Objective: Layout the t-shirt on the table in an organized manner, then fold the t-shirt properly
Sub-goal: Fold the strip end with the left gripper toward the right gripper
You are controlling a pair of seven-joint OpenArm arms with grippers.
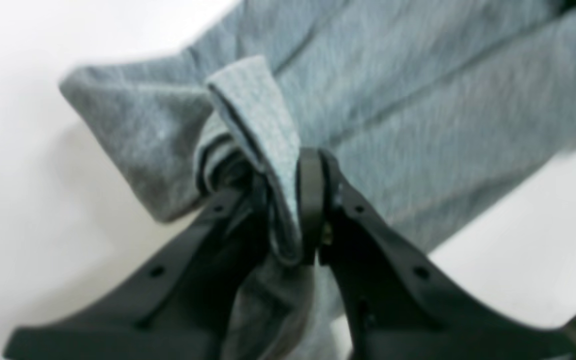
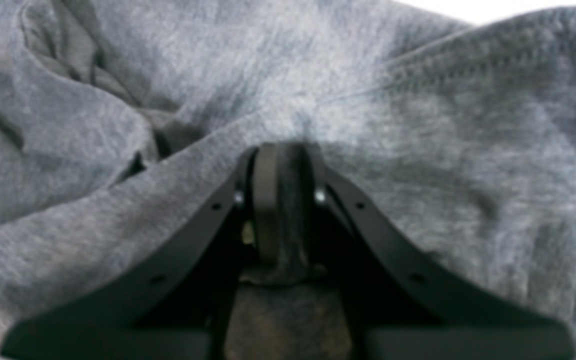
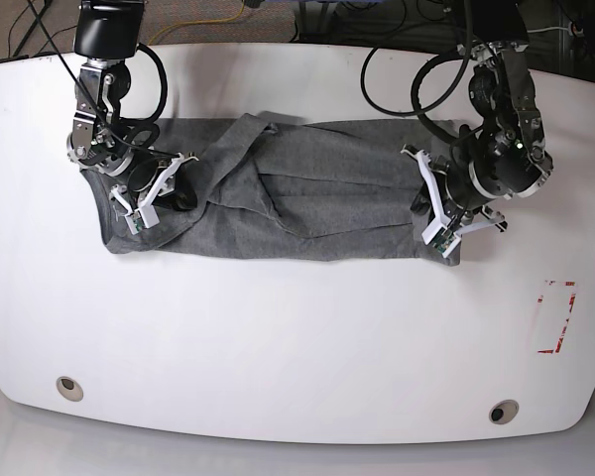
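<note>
Left wrist view, hand state: the left hand (image 1: 288, 200) is clamping a rolled fold of the t-shirt (image 1: 418, 110) between its closed jaws.
Left wrist view, garment position: the grey cloth is hanging slack from the jaws, with the white surface (image 1: 18, 150) showing on both sides.
Left wrist view, reason for hold: the pinch is probably serving to carry this end inward, so that the fabric can be folded.

Right wrist view, hand state: the right hand (image 2: 285, 190) is gripping a ridge of the t-shirt (image 2: 468, 150), with cloth pressed between the closed jaws.
Right wrist view, garment position: wrinkled fabric is filling nearly the whole frame; which part of the garment is held cannot be told.

Base view, garment position: the t-shirt (image 3: 307, 198) is lying across the far half of the surface (image 3: 297, 347), spread sideways but creased, with folds near its middle.
Base view, arm pose: the left hand (image 3: 438, 213) is reaching down at one end of the garment, and the right hand (image 3: 144, 193) is reaching down at the opposite end, well apart.
Base view, reason for placement: the left hand is bringing its end of the cloth inward, which suits the folding step.
Base view, task stage: judging by the creases, flattening is unfinished, but folding is under way.
</note>
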